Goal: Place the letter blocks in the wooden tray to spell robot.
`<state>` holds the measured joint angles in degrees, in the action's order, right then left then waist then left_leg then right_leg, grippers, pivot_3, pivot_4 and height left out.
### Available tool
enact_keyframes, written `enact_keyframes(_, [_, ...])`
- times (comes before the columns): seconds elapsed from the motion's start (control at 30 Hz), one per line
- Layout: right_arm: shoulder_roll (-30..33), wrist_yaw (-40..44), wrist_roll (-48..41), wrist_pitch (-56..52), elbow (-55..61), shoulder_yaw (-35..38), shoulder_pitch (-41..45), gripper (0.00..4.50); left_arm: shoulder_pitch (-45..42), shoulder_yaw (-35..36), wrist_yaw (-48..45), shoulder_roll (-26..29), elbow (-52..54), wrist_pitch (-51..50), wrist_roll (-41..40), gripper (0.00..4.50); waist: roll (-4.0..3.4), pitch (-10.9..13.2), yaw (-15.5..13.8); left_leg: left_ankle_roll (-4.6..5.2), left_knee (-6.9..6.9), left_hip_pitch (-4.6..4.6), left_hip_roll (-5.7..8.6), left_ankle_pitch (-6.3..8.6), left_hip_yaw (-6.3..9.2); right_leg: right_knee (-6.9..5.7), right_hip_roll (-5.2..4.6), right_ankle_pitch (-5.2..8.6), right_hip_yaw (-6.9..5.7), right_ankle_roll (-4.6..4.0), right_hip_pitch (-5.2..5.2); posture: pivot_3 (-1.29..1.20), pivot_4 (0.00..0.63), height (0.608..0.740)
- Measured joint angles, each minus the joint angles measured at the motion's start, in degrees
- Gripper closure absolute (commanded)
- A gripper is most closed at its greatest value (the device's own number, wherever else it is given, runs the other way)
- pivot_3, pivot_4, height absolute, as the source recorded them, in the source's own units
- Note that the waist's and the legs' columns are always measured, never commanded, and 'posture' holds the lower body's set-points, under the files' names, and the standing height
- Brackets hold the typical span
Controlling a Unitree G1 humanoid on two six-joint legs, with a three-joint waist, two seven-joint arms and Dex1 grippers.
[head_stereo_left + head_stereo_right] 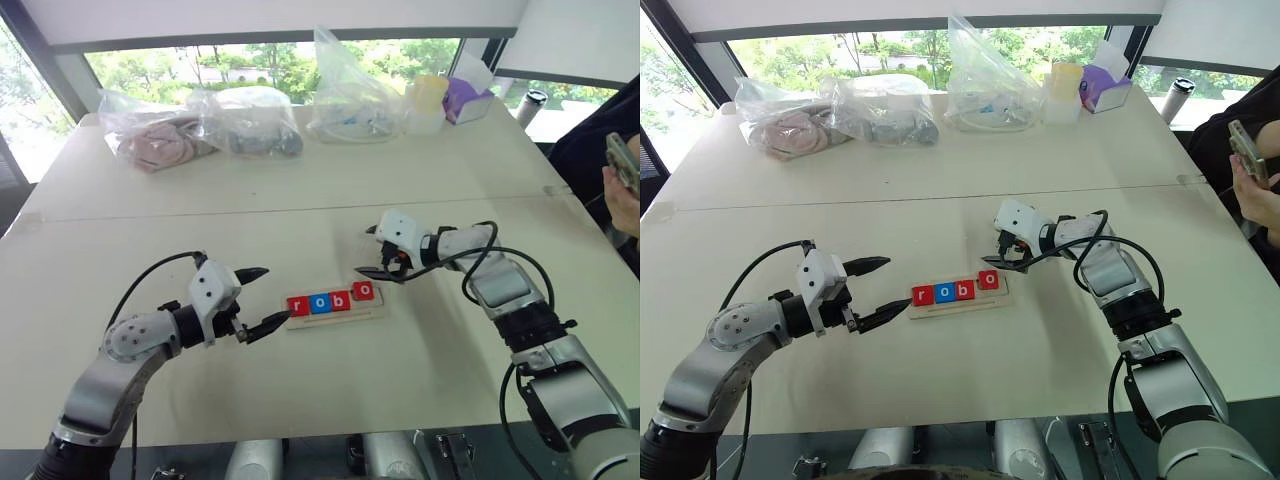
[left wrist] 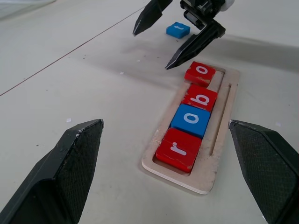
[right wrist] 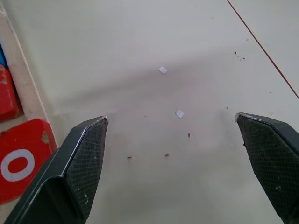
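Left wrist view shows the job most of the way done. Four letter blocks sit in the wooden tray (image 2: 219, 140): a red r (image 2: 178, 149), a blue o (image 2: 191, 120), a red b (image 2: 200, 97) and a red o (image 2: 200, 73). The first three lie flat and neat in a row. The last red o looks a bit crooked — it seems to ride up on the tray's long back edge and is not fully down in its spot. I think it needs a small push to sit right.

One block is left. The blue t (image 2: 178, 30) lies on the white table (image 1: 300, 210), out of the tray, a little way past the tray's far end. It must go in last, after the second o, to finish the word.

The right gripper (image 2: 176, 39) hangs just above the far end of the tray, with its two black fingers spread wide and nothing between them. The blue t lies near it, behind its fingertips, and the crooked red o sits right under one tip, not touching as far as I can tell.

The left gripper (image 1: 260, 300) waits at the near end of the tray, by the r. Its fingers are wide apart too — and it holds nothing.
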<state>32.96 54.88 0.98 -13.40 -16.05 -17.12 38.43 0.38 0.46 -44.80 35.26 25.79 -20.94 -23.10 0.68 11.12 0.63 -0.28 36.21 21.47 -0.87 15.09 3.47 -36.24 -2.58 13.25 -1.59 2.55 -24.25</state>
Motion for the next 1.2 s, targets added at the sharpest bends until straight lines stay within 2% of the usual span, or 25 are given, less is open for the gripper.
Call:
enact_keyframes(0.37, [0.8, 2.9, -0.7, -4.1, 6.0, 0.5, -2.7, 0.03, -0.1, -0.4, 0.3, -0.5, 0.2, 0.0, 0.1, 0.0, 0.0, 0.0, 0.0, 0.0, 0.0, 0.0, 0.0, 0.0, 0.0, -0.01, 0.0, 0.0, 0.0, 0.0, 0.0, 0.0, 0.15, 0.74])
enact_keyframes(0.9, [2.0, 2.3, -2.3, -9.7, 13.3, 2.1, -4.6, 0.03, -1.0, -1.2, 0.2, -0.5, 0.1, 0.0, 0.1, 0.0, 0.0, 0.0, 0.0, 0.0, 0.01, 0.0, 0.0, 0.0, 0.0, -0.01, 0.0, 0.0, 0.0, 0.0, 0.0, 0.0, 0.15, 0.74])
enact_keyframes(1.07, [2.0, -4.0, -2.0, -12.9, 12.6, 6.4, -4.6, 0.03, -1.2, -1.4, 0.2, -0.6, 0.1, 0.0, 0.1, 0.0, 0.0, 0.0, -0.1, 0.0, 0.02, 0.01, 0.01, 0.0, 0.0, -0.01, -0.01, 0.0, 0.0, 0.0, 0.0, 0.0, 0.15, 0.74])
enact_keyframes(1.2, [1.7, -11.2, -2.0, -23.8, 12.2, 11.2, -5.0, 0.03, -1.1, -1.4, 0.3, -0.6, 0.1, 0.0, 0.1, 0.0, 0.0, 0.0, -0.1, 0.0, 0.0, 0.01, 0.01, 0.0, 0.01, -0.01, -0.02, 0.0, 0.01, 0.0, 0.0, 0.0, 0.15, 0.74])
